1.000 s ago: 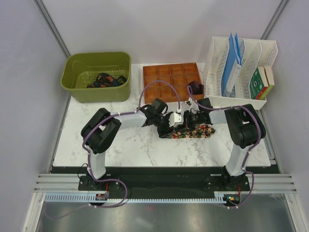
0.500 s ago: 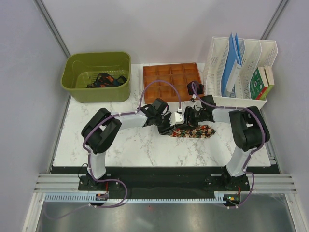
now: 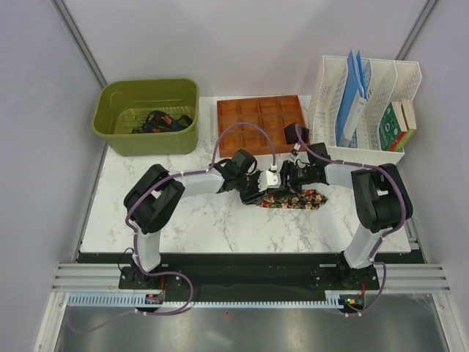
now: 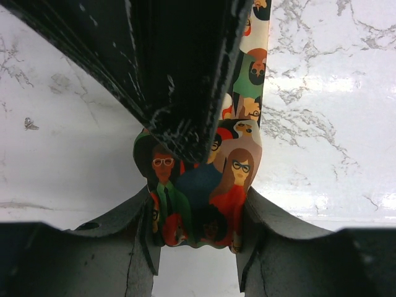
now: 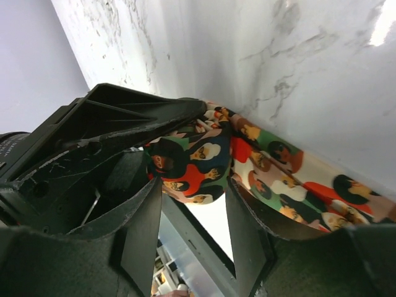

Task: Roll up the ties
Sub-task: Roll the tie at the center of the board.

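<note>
Patterned tie [image 3: 297,199], centre frame on marble table [image 3: 183,220], its end pinched by left gripper [image 4: 197,216] only. Green bin [image 3: 117,136], upper left, holds tangled ties [image 3: 161,121]; wooden tray [image 3: 249,117] holds one dark roll [image 3: 291,134].

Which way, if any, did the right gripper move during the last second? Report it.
Yes, slightly. The right gripper edged away from the arm bases toward the brown wooden compartment tray, part open above the people-patterned fabric tie.

The tie [image 4: 201,198] is printed with cartoon faces in red, green, orange and cream on black. The table [image 3: 198,220] is white marble veined grey, the bin [image 3: 146,139] olive green.
</note>
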Controlling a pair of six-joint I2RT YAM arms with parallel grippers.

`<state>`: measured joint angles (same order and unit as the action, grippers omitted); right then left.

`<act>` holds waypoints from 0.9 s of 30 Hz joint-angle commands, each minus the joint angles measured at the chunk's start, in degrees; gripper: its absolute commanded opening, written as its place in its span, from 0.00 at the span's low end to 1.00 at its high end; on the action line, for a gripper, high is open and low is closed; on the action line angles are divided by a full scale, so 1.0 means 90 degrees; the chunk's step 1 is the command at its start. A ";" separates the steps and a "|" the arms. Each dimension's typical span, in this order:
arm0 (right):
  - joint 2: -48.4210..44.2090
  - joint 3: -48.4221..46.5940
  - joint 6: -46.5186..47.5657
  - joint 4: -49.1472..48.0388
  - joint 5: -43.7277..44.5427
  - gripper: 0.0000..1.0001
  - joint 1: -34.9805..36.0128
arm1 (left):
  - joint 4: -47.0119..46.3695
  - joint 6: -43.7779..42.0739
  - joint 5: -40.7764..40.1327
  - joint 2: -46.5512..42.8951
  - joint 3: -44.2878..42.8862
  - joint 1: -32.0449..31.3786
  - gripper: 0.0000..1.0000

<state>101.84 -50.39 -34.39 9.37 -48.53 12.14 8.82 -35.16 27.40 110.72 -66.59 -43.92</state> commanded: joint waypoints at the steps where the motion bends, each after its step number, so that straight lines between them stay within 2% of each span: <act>1: -0.0125 0.0042 -0.0280 -0.0278 -0.0291 0.51 0.0174 | 0.0153 -0.0068 -0.0505 0.0071 0.0026 -0.0022 0.28; 3: 0.0021 0.0023 -0.0251 -0.0337 -0.0242 0.49 0.0233 | 0.0153 -0.0059 -0.0515 0.0062 0.0035 -0.0032 0.28; 6: 0.0334 -0.0113 -0.0076 -0.0280 -0.0174 0.41 0.0243 | 0.0192 -0.0068 -0.0525 0.0052 0.0016 -0.0022 0.29; 8: 0.0470 -0.0182 0.0061 -0.0172 -0.0087 0.28 0.0204 | 0.0202 -0.0059 -0.0525 0.0032 0.0035 -0.0022 0.30; 9: 0.0491 -0.0202 0.0081 -0.0172 -0.0086 0.17 0.0194 | 0.0202 -0.0059 -0.0525 0.0003 0.0026 -0.0022 0.33; 13: 0.0540 -0.0173 0.0208 -0.0074 0.0021 0.00 0.0087 | 0.0250 -0.0058 -0.0457 -0.0133 0.0055 -0.0032 0.41; 23: 0.0735 -0.0046 0.0442 -0.0044 0.0109 0.00 -0.0177 | 0.0309 -0.0030 -0.0056 -0.0749 0.0084 0.0026 0.80; 27: 0.0852 -0.0016 0.0520 -0.0035 0.0129 0.00 -0.0265 | 0.0329 -0.0039 0.0032 -0.0847 0.0074 0.0056 0.85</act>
<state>107.26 -51.40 -32.99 8.67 -52.66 10.37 11.07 -35.18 26.04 106.50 -65.93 -43.81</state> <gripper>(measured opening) 0.012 0.836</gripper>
